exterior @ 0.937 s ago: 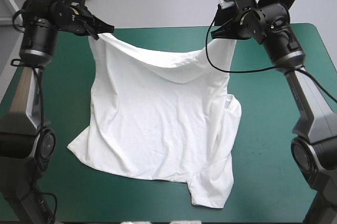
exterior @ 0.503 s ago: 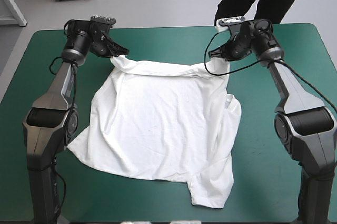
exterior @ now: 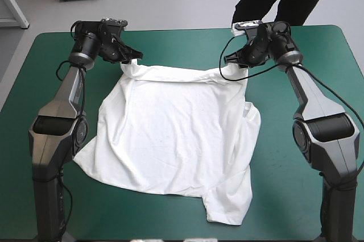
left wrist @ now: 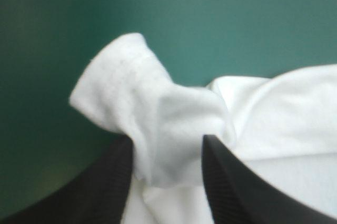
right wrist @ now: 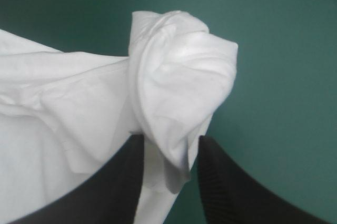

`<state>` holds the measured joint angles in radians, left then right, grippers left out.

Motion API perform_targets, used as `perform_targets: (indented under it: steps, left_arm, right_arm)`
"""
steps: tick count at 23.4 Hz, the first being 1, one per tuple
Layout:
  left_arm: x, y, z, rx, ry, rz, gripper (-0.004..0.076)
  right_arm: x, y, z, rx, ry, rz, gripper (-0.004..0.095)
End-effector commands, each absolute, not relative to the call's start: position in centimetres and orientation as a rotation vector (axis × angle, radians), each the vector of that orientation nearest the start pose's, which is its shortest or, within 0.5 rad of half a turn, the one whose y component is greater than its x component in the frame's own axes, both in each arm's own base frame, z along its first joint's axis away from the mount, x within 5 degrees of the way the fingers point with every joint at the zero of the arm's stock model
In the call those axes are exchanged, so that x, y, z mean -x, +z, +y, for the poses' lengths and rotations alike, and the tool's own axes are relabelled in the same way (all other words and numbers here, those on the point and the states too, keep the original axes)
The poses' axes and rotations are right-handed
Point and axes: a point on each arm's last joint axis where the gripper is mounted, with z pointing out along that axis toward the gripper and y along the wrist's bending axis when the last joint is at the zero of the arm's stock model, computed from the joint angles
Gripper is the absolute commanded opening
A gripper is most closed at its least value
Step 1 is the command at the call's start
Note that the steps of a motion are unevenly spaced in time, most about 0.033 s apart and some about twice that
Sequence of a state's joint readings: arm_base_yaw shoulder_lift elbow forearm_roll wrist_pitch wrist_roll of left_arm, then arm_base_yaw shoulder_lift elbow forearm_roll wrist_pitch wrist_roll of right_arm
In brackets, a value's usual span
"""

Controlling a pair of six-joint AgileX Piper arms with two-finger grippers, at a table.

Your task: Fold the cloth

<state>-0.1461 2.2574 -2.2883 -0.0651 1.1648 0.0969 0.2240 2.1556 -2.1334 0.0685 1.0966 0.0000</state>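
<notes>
While each arm reaches to the far side of the table (exterior: 318, 43), the T-shirt (exterior: 176, 134) lies spread across the middle of the teal-green cover, and everything but its far edge rests flat. The left gripper (exterior: 132, 56) is opening at the far-left corner and the right gripper (exterior: 230, 59) at the far-right corner. The far edge runs crosswise from one to the other with a slight sag.

From both grippers the body of the shirt stretches back toward the near edge, so its long axis runs far to near, square to the line between them. Neither arm is nearer; each has its own corner. Any fold would likely mean carrying that far edge toward the near one (the near-right part already lies rumpled and doubled over).

Only the high view shows the whole outline. The wrist views show the opening grip itself, which the high view does not: in each, a bunched wad of white cloth lies loose between the fingers (left wrist: 105, 187) and bulges out ahead of them over bare cover.
</notes>
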Motion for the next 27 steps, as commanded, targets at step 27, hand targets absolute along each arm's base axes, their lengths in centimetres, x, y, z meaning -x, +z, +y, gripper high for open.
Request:
perform_targets:
  steps: [27]
  left_arm:
    - [-23.0,49.5,-3.8,-0.269,-0.070,2.290,0.0438]
  right_arm:
    - [-22.6,45.3,6.9,0.209,0.399,2.430,0.0445]
